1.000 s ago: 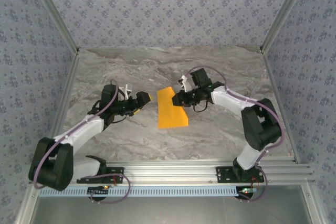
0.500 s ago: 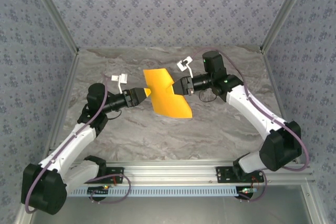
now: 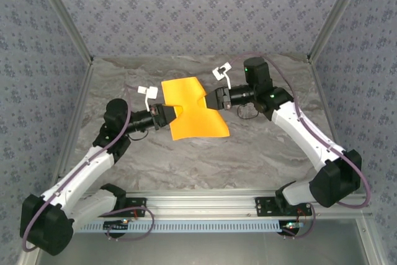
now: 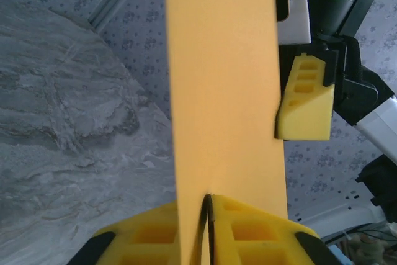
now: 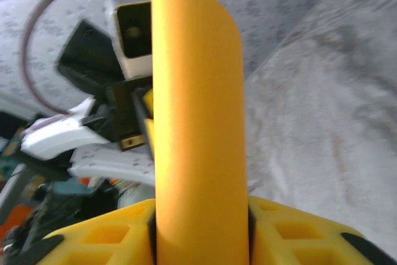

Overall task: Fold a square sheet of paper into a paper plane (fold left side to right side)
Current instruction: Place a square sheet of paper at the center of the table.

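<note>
Left gripper [image 3: 167,115], clamped on the left edge of the square sheet of paper [image 3: 195,115], holds it aloft over the worktop [image 3: 248,153], seemingly for the fold rightward, while right gripper [image 3: 214,99] straddles the opposite edge, jaws apart.

The top camera looks down from above 6 o'clock over the whole bench [image 3: 260,153]. Both wrist cameras sit very close, facing each other across the square sheet of paper [image 4: 223,91].
</note>
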